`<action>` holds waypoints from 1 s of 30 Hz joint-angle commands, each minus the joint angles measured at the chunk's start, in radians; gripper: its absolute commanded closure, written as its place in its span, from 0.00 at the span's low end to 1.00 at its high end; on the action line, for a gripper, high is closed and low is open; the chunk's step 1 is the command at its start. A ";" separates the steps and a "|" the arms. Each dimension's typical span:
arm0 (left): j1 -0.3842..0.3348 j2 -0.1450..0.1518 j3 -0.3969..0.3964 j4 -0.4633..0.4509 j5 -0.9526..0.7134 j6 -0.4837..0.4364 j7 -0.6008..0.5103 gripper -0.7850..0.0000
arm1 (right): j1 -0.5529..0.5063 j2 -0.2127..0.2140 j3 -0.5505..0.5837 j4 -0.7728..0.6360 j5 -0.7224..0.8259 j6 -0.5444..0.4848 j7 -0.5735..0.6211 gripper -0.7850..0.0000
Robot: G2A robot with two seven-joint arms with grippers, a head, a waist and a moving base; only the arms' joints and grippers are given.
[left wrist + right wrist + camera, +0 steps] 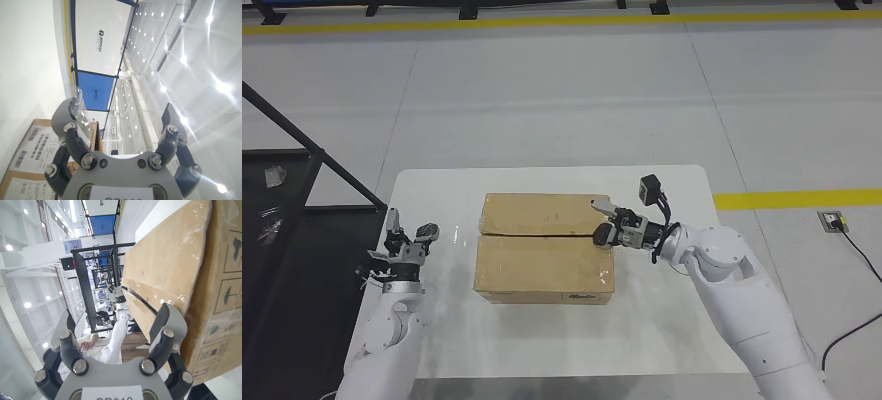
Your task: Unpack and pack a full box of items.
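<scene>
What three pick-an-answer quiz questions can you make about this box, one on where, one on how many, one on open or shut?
1. Where does the brown cardboard box sit?
A. floor
B. white table
C. black rack

2. How many boxes are on the table?
A. one
B. three
C. five

3. How are the box's top flaps?
A. shut
B. standing open
C. torn off

Answers: B, it rests on the tabletop; A, only one box stands there; A, the flaps lie flat, meeting at a seam.

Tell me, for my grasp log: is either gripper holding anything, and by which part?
Nothing is held. Right gripper: open at the box's flap seam. Left gripper: open beside it, clear film stuck on one finger.
</scene>
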 commanded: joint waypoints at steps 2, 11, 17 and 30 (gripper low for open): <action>0.023 0.000 -0.008 -0.053 0.038 -0.018 0.028 0.00 | 0.012 -0.004 -0.013 -0.008 0.000 0.013 -0.010 0.00; 0.083 -0.004 -0.016 -0.204 0.153 -0.047 0.106 0.00 | 0.042 -0.010 -0.036 0.010 -0.001 0.025 -0.003 0.00; 0.117 -0.009 -0.008 -0.304 0.262 -0.057 0.166 0.00 | 0.035 -0.005 -0.018 0.011 0.003 0.011 0.000 0.00; 0.110 -0.027 0.074 -0.431 0.545 0.048 0.282 0.00 | -0.027 0.020 0.062 -0.031 0.010 -0.005 0.006 0.00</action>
